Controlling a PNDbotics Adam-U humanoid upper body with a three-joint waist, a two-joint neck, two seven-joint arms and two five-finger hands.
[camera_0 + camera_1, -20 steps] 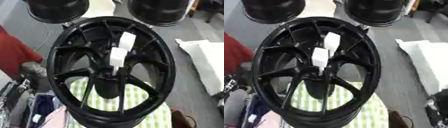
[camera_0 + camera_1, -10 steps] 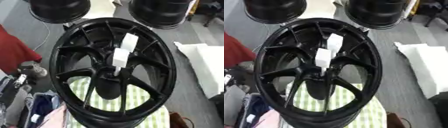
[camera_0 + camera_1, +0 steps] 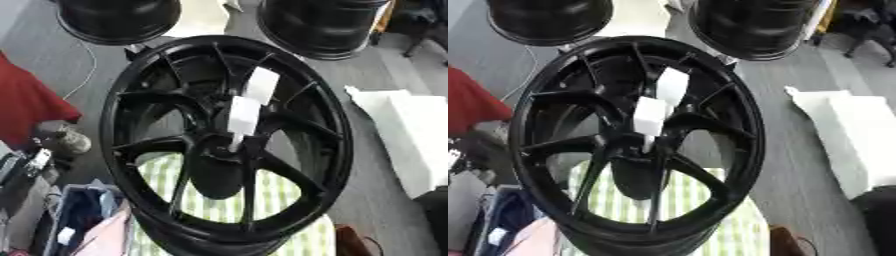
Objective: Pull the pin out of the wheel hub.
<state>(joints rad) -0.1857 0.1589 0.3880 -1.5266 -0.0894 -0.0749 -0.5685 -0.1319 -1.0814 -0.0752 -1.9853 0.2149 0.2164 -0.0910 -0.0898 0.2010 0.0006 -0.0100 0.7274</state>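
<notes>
Only left robot hand in view; finger state cannot be told. White block-headed pin (image 3: pixel 242 116) seated in centre of black multi-spoke wheel hub (image 3: pixel 225 141), second white block (image 3: pixel 262 85) just behind. Hub rests on green-white checked cloth (image 3: pixel 223 196).

Soft even daylight, overall slight blur

The wheel hub (image 3: pixel 219 150) was glossy black, spokes and rim alike. Two white blocks (image 3: pixel 245 114) stood out at its centre and toward one o'clock. Under it lay a cloth (image 3: pixel 289 200) checked in pale green and white. At nine o'clock was a red fabric (image 3: pixel 26 110); at three o'clock, a white bag (image 3: pixel 407 135) on grey floor (image 3: pixel 376 85).
</notes>
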